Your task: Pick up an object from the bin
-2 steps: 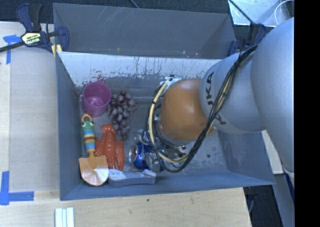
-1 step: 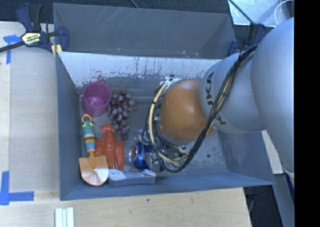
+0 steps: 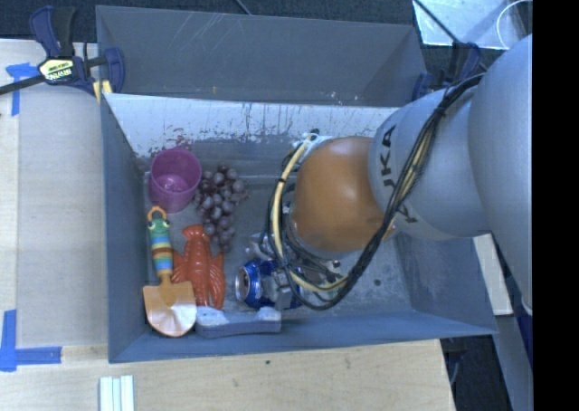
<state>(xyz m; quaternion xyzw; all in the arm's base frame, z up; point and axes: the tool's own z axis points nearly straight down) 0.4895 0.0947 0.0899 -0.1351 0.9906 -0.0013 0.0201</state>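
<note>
My gripper (image 3: 284, 284) is low in the bin near the front wall, mostly hidden under the arm's wrist. A blue and silver drinks can (image 3: 252, 282) lies on its side right against the gripper's left. Just left of the can is a red toy lobster (image 3: 201, 269). A flat grey and white piece (image 3: 237, 320) lies along the front wall below the can. Whether the gripper holds anything is hidden.
A bunch of dark purple grapes (image 3: 220, 201) and a purple cup (image 3: 175, 177) sit toward the back left. A striped multicoloured toy (image 3: 160, 246) shovel with a copper-coloured blade lies at the left. The arm covers the bin's right half.
</note>
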